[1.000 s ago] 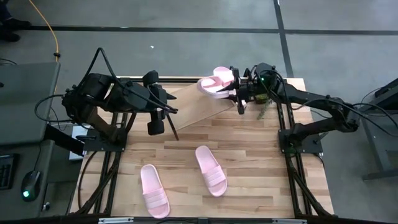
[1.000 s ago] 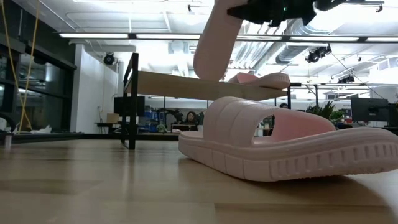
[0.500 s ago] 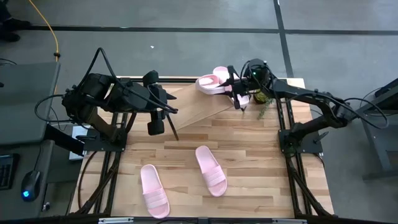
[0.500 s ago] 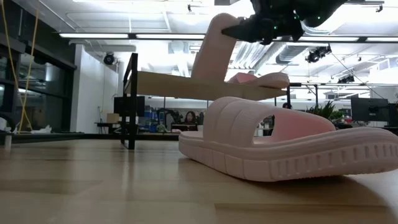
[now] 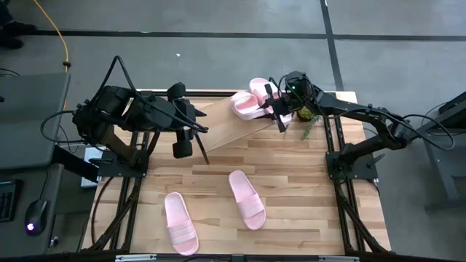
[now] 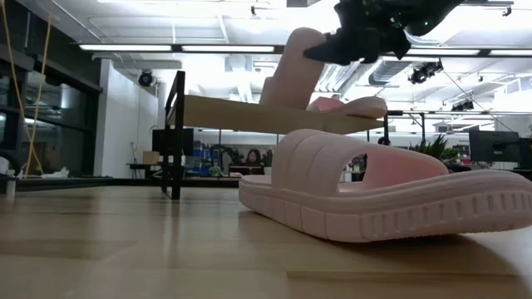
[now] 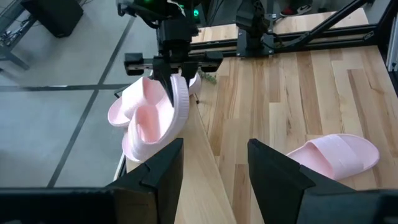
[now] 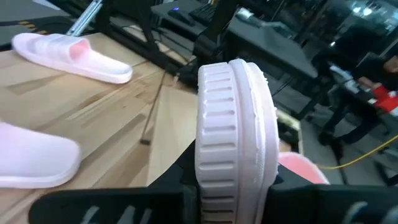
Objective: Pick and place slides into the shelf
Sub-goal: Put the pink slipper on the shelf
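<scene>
High view looks straight down; low view sits level on the light wooden tabletop (image 5: 291, 175); both wrist views share the flat light-wood shelf board (image 7: 202, 180).

Pale pink rubber on the held slide (image 8: 236, 124), matt, its sole edge moulded in fine ribs, and the dark fingers of the right gripper (image 5: 275, 109) pinching it look like hard matt plastic. Same soft, dull finish on the slide near the bench's front edge (image 6: 391, 191), its strap ridged (side wall notched too). The shelf (image 5: 229, 122) is smooth light wood, faintly satin, on a thin black metal leg (image 6: 177, 137). The bench (image 5: 291, 189) shows butcher-block planks, visible grain, low sheen. The left gripper (image 7: 214, 168) is smooth black plastic.
</scene>
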Available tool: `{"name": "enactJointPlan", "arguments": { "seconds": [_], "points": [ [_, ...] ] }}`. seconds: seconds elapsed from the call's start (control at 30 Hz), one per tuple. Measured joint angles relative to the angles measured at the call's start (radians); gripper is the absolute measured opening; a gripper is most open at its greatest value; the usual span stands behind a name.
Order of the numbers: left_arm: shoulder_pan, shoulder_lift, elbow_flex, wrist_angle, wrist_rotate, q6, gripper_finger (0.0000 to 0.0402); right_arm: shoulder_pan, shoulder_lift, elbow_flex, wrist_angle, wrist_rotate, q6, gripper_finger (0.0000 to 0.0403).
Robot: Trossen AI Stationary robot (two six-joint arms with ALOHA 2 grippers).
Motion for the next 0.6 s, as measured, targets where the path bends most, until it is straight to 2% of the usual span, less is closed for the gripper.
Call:
{"name": "enactJointPlan", "arguments": {
  "seconds": [0.6],
  "points": [
    [0.000, 0.000, 0.000, -0.014, 0.058, -0.012, 0.0161, -0.027, -0.010, 0.000, -0.077, 0.025, -0.015, 0.0044]
  ]
}}
